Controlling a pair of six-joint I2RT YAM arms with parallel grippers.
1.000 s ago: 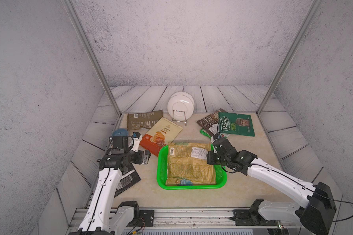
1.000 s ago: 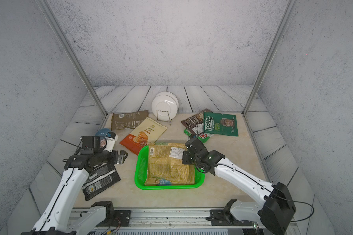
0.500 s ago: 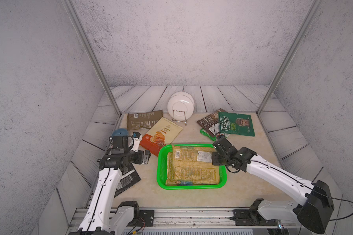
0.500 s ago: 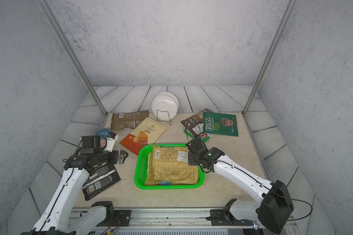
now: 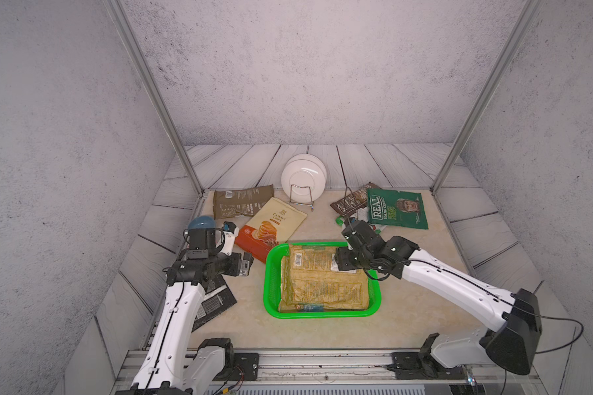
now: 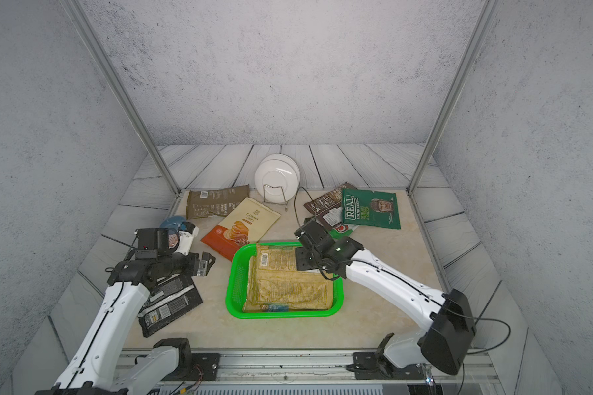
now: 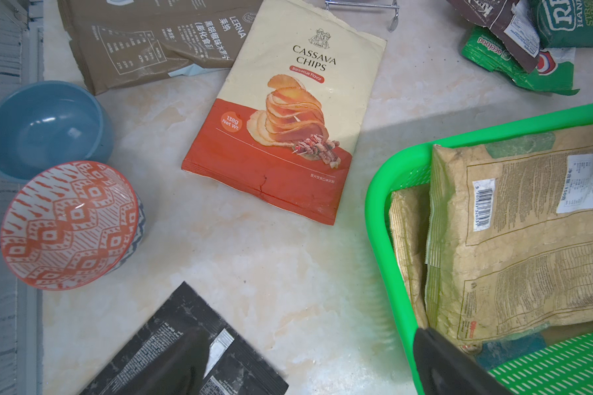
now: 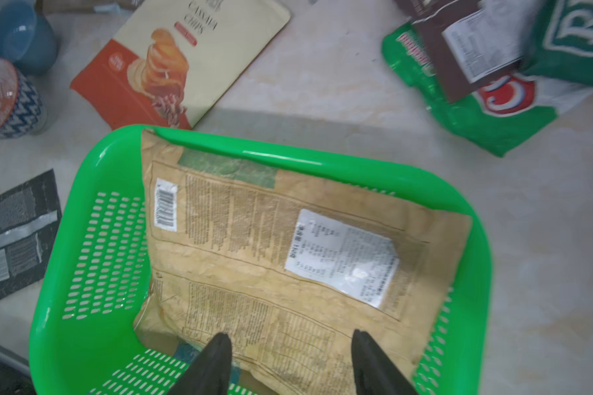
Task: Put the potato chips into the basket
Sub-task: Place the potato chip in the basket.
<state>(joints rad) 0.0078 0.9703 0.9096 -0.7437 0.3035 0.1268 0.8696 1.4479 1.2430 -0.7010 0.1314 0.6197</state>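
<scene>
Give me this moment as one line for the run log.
Right gripper: open over basket | Tan chip bag: inside basket | Left gripper: open, empty | Cassava bag: outside basket

The cream-and-orange bag (image 7: 288, 113) at upper centre reads "CASSAVA CHIPS", "Barbecue Flavor", "138g Net Wt" (brand "LERNA"); the green bag (image 5: 396, 208), mid-right in a top view, "REAL HAND COOKED".

left arm (image 5: 180, 307): white tubular links, black joint housings, thin black cable along shell. right arm (image 5: 456, 290): same white shell, dark screw dots, bulky black base joint (image 5: 510, 337) at 4 o'clock, loose black cable loop (image 5: 581, 332). green light (image 6: 338, 249) on wrist. right gripper fingers (image 8: 216, 362): black, tapered.
</scene>
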